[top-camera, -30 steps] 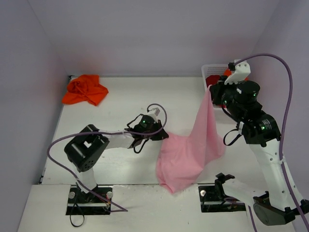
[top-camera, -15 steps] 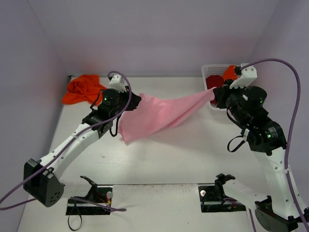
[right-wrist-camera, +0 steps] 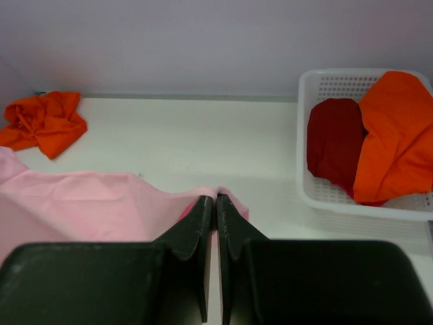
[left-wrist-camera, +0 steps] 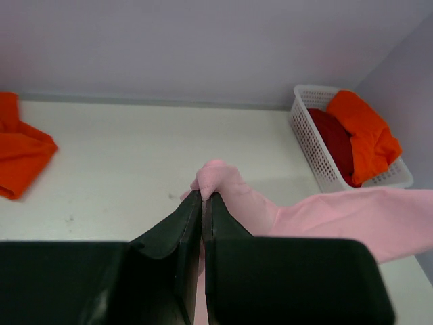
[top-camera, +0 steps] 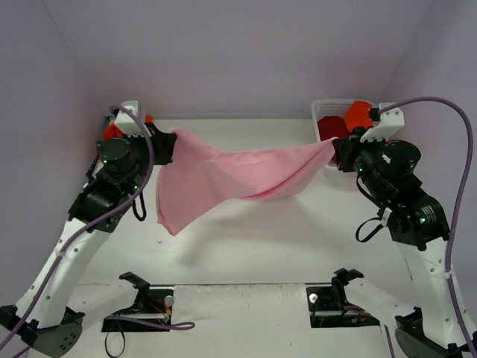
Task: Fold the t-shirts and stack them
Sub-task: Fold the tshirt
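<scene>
The light pink t-shirt [top-camera: 223,175] hangs stretched in the air between both arms, its lower corner drooping at the left. My left gripper [top-camera: 170,138] is shut on the shirt's left end [left-wrist-camera: 216,177], high at the back left. My right gripper [top-camera: 335,149] is shut on the shirt's right end [right-wrist-camera: 223,194], just in front of the basket. A crumpled orange t-shirt [right-wrist-camera: 44,122] lies at the table's back left corner, mostly hidden behind the left arm in the top view. Another orange t-shirt [right-wrist-camera: 396,135] and a dark red one [right-wrist-camera: 335,142] sit in the basket.
The white latticed basket [top-camera: 322,112] stands at the back right against the wall. Lilac walls close in the table at the back and both sides. Both arm bases sit at the near edge [top-camera: 138,302].
My left arm has swung from the table's middle up to the back left, lifting the pink shirt off the table and pulling it taut. The right gripper shifted slightly right.
</scene>
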Controlling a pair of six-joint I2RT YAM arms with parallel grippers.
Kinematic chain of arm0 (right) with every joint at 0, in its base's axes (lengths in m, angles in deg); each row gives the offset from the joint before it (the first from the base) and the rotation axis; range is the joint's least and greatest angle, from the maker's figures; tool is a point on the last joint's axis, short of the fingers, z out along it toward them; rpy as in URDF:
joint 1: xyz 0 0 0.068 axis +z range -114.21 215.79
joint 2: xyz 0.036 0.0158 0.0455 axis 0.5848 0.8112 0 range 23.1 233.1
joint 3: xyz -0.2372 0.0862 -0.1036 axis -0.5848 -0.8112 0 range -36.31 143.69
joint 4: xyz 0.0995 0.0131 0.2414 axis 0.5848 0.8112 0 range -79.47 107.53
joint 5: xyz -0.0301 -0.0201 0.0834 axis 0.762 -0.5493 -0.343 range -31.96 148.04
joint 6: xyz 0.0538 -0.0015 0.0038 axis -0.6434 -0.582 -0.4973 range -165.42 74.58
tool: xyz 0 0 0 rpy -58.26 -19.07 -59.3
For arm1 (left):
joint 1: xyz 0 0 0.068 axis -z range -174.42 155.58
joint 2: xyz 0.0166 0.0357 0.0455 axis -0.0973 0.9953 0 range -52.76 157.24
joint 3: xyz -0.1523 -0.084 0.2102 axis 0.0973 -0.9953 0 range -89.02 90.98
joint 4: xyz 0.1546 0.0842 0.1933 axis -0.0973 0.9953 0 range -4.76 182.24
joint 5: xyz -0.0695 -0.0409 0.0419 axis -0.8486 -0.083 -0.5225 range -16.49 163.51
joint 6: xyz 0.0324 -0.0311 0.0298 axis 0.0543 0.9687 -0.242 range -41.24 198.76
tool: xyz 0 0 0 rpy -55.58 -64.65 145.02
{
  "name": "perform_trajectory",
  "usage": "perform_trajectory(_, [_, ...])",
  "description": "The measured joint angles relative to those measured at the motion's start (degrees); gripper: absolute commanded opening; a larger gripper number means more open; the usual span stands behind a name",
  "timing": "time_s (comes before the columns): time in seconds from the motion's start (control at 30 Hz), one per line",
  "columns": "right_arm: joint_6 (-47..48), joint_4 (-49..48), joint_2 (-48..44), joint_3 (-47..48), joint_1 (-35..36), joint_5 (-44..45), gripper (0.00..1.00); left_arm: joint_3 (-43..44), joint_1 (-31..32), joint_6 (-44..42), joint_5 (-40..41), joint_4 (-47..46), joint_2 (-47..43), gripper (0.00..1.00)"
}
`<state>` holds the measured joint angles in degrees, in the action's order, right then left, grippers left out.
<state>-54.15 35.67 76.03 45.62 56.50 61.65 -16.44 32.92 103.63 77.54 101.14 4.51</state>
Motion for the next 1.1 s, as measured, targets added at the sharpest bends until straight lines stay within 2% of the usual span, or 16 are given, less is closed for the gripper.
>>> perform_trajectory(0.3, [-0.26, 0.02, -0.70, 0.00, 0.00, -1.38, 0.00, 7.65, -0.04, -3.34, 3.30, 5.77, -5.81, 0.00])
perform_trajectory(0.77, [-0.17, 0.44, 0.20, 0.52, 0.00, -2.23, 0.00, 3.48, -0.13, -1.64, -1.57, 8.72, -3.98, 0.00])
perform_trajectory(1.1, [-0.26, 0.46, 0.22, 0.81, 0.00, -4.31, 0.00, 3.45, -0.13, 0.79, -4.59, 12.37, -10.32, 0.00])
